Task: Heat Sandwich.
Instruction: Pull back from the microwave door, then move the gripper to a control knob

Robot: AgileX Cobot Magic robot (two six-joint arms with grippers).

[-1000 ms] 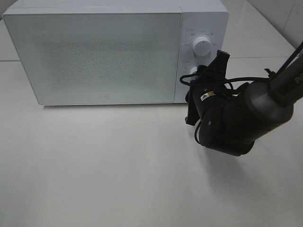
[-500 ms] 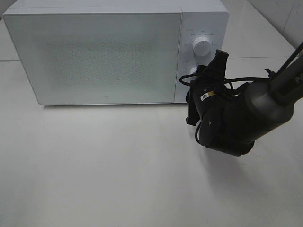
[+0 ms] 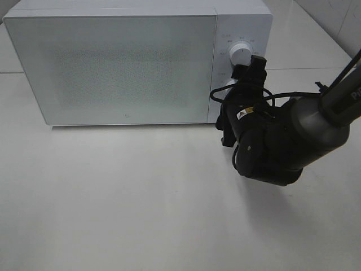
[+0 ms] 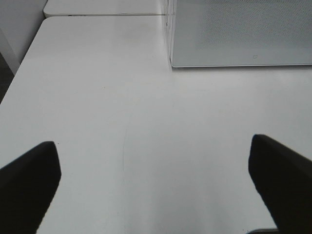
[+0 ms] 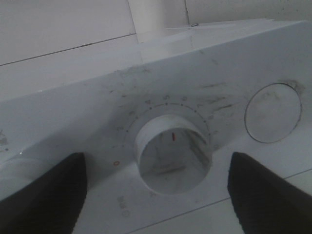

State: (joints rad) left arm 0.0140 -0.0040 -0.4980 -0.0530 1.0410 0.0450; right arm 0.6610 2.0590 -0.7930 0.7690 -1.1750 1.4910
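Apparently the unseen sandwich is shut inside the white box-shaped microwave [image 3: 130, 62]; its round white timer dial [image 5: 173, 153], bracketed by the right gripper [image 5: 156, 165] with fingers parted, is yet to be turned; the left gripper [image 4: 153, 144] is likewise held parted.

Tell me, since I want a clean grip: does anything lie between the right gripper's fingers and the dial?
Nothing. The right wrist view shows the dial bare between the open right gripper's fingers, apart from both.

The white microwave [image 3: 141, 62] has a grey, finely dotted door [image 3: 84, 73] and a white dial [image 5: 173, 153] marked red; the table [image 3: 124, 197] is white, the arm [image 3: 276, 141] black.
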